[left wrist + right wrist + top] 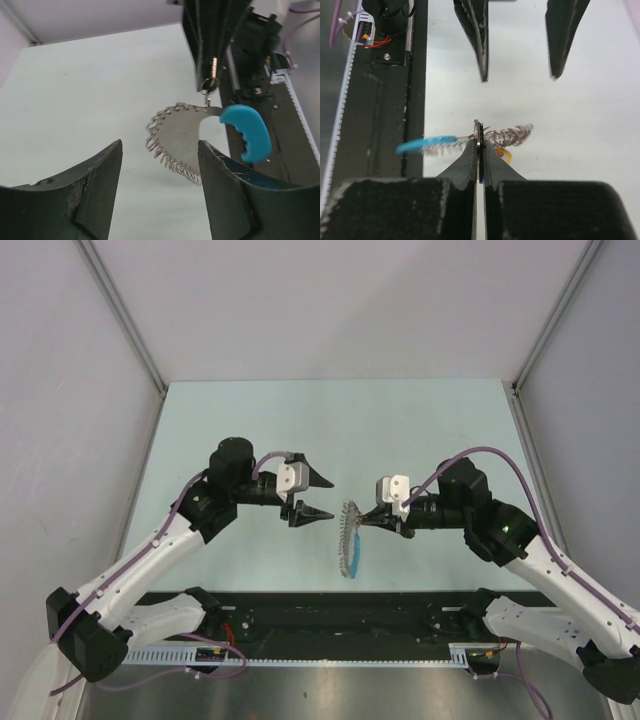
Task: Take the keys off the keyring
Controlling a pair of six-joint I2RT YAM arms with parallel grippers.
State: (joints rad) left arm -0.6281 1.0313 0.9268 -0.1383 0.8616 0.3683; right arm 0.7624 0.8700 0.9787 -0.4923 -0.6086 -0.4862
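Right gripper [370, 523] pinching the keyring [209, 86]; left gripper [330, 499] spread wide.
Mid-table, the keys [179, 136] and a blue strap [247, 131] hang below the pinched ring. The left gripper sits just left of them, its fingers apart and touching nothing.

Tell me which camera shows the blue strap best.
The left wrist view: the blue strap is large, sharp and face-on, hanging from the keyring in the right gripper. The right wrist view shows the strap edge-on and blurred; the top view, only a small blue sliver.
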